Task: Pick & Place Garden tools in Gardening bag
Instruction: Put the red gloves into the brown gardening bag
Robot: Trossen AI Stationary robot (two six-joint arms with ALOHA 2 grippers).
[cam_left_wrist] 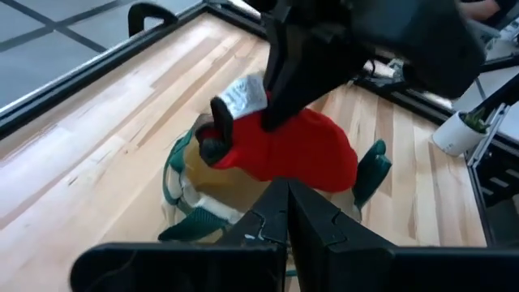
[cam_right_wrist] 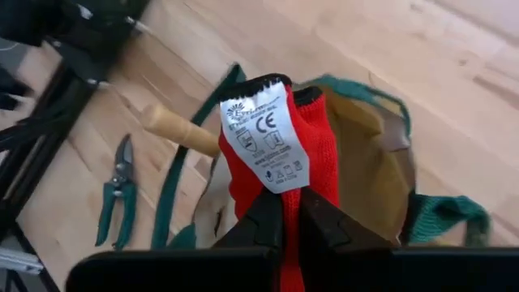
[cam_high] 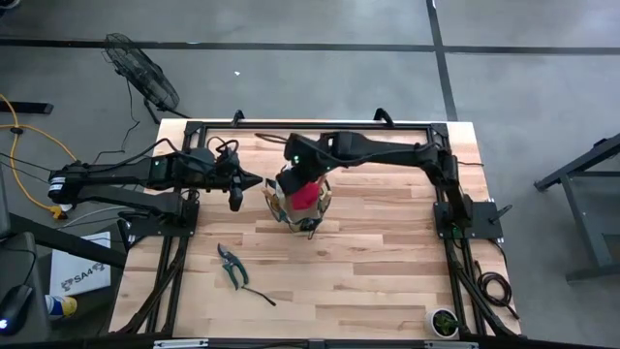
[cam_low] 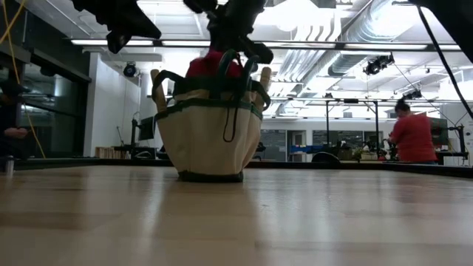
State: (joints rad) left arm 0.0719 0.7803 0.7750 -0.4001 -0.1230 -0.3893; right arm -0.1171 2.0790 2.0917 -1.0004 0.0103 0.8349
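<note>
We are seeing the right claw (cam_right_wrist: 290, 212) clamping the red glove (cam_right_wrist: 280, 150) over the gardening bag (cam_high: 287, 202) mid-surface; left claw (cam_left_wrist: 285, 212) is hovering beside it, fingers together; pruning shears (cam_high: 232, 265) are lying apart on the surface (cam_high: 387, 271)

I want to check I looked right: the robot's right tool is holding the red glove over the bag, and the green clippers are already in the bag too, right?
Not quite. The right tool does hold the red glove over the bag, but the green clippers lie on the table, apart from the bag. The high view shows it.
</note>
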